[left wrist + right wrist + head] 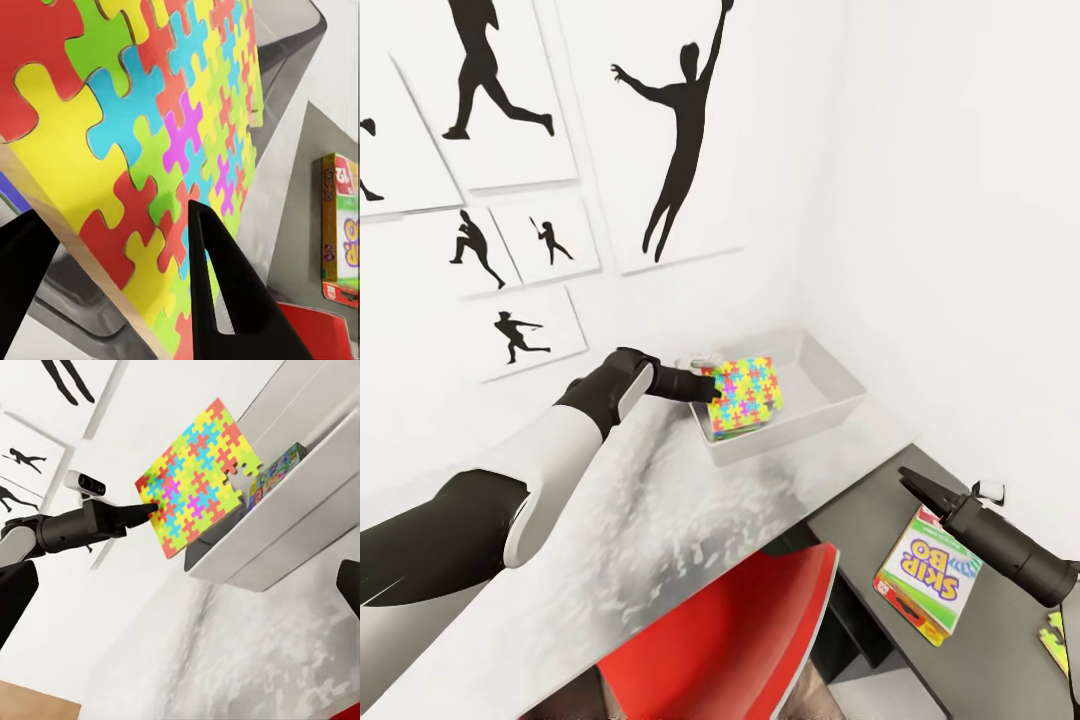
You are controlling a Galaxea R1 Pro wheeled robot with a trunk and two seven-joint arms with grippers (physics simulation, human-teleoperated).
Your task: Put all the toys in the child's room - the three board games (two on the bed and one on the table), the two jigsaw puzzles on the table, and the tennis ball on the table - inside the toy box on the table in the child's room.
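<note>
One bright multicoloured jigsaw puzzle box (746, 394) pinched upright in the black left gripper (710, 386), over the near end of one light grey toy bin (830, 385) on the mottled grey table (650, 520). One "SKIP BO" box (928, 571) lies on the dark grey top beside the right gripper (910, 480); jaw state unclear. One red chair (730, 630).

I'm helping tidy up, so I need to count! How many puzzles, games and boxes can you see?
Toy box: 1
Jigsaw puzzle: 1
Skip-Bo game: 1
Colourful box inside the bin, kind unclear: 1
Yellow-green thing cut off at the edge: 1
Total: 5
</note>
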